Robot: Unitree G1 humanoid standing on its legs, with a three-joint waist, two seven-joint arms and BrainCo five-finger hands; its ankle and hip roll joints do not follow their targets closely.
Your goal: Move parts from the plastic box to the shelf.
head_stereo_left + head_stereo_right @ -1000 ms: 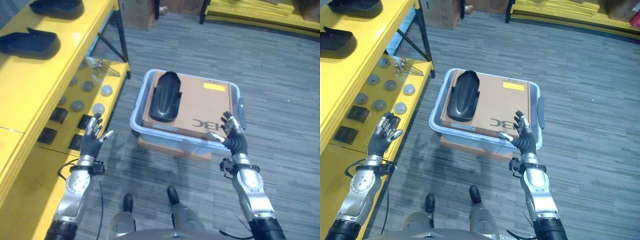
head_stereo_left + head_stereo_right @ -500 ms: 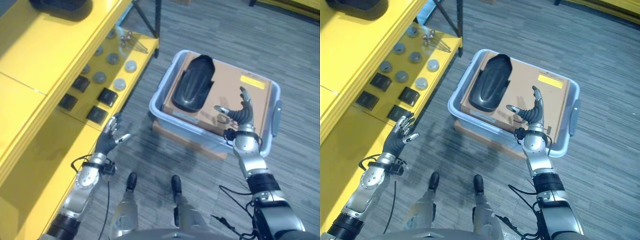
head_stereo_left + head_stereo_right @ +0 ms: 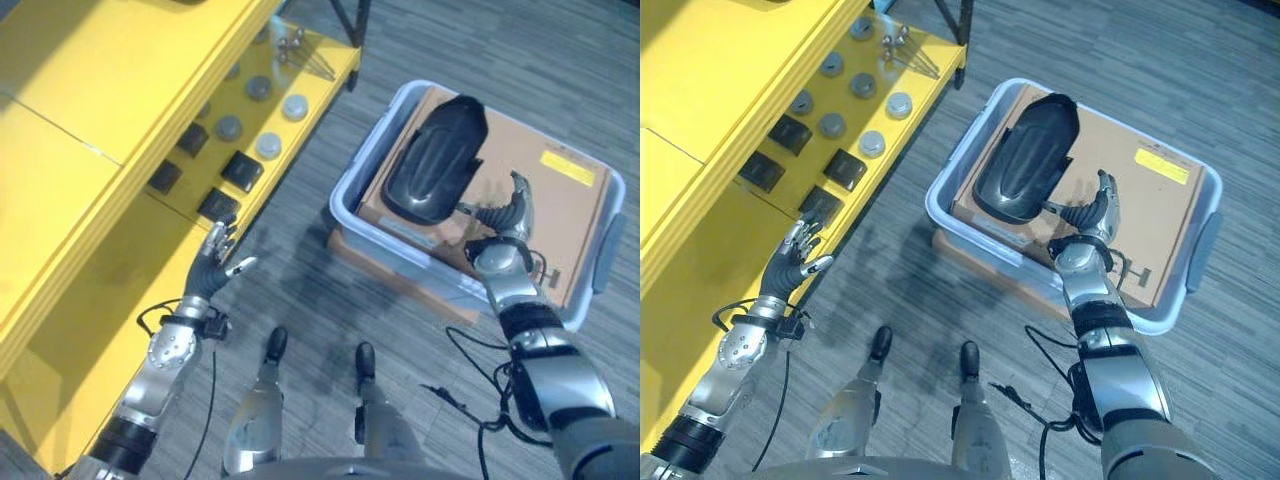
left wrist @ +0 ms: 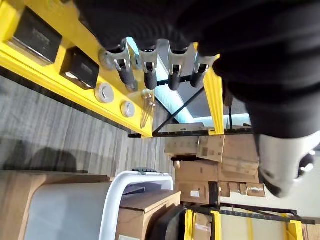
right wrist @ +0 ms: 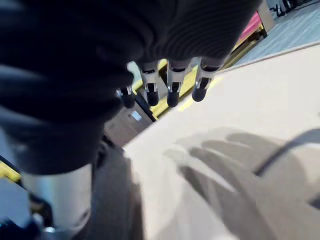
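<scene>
A black curved part (image 3: 436, 162) lies on a brown cardboard sheet (image 3: 560, 215) inside the pale blue plastic box (image 3: 350, 192) on the floor. My right hand (image 3: 503, 214) hovers open over the cardboard, just right of the black part, its thumb reaching toward the part's edge. Its fingers (image 5: 172, 87) are straight above the cardboard (image 5: 250, 125). My left hand (image 3: 215, 268) hangs open beside the yellow shelf's lower level (image 3: 300, 75), holding nothing, with straight fingers (image 4: 150, 70).
The yellow shelf's lower level carries black blocks (image 3: 241, 170), round grey discs (image 3: 294, 106) and a bunch of metal pins (image 3: 300, 55). Its broad top level (image 3: 110, 90) fills the left. A dark shelf leg (image 3: 350, 15) stands near the box. Grey carpet lies all around.
The camera has swung, shifting the whole scene. My right hand has moved closer to the black part, over the cardboard. My left hand stays open beside the shelf.
</scene>
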